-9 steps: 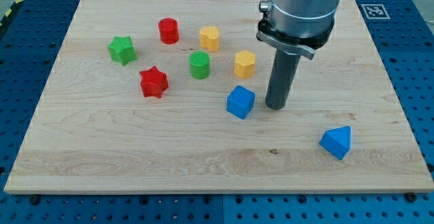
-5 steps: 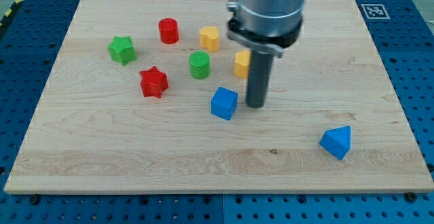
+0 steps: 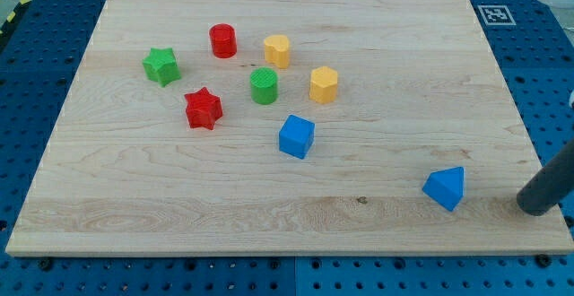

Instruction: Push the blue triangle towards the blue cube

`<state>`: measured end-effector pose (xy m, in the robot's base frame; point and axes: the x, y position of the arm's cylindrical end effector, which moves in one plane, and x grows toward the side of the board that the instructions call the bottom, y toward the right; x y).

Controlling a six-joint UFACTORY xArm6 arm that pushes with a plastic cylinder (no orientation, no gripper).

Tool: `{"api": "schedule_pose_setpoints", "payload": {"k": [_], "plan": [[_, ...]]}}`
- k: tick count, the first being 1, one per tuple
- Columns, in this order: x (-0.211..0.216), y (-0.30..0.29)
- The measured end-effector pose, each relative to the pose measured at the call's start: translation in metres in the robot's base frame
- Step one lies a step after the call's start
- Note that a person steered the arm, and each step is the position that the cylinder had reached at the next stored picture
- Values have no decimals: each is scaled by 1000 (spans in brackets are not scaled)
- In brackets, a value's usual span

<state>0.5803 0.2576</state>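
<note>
The blue triangle (image 3: 446, 188) lies near the view's bottom right of the wooden board (image 3: 134, 197). The blue cube (image 3: 296, 137) sits near the board's middle, left of and above the triangle. My tip (image 3: 535, 209) is at the view's far right edge, right of the blue triangle and a little lower, with a gap between them. Only the rod's lower part shows.
Above and left of the blue cube stand a yellow hexagonal block (image 3: 324, 84), a green cylinder (image 3: 264, 86), a second yellow block (image 3: 277, 51), a red cylinder (image 3: 222, 40), a red star (image 3: 204, 108) and a green star (image 3: 161, 65).
The blue cube slid left from beside the rod and now rests further left. The rod left the board's middle and now stands at the far right, beyond the blue triangle. The triangle has not moved.
</note>
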Motion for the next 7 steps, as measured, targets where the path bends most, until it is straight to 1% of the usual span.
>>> {"api": "schedule_pose_setpoints", "payload": {"k": [2, 3, 4, 7], "plan": [[-1, -66], [-20, -67], [-33, -83], [-27, -90]]}}
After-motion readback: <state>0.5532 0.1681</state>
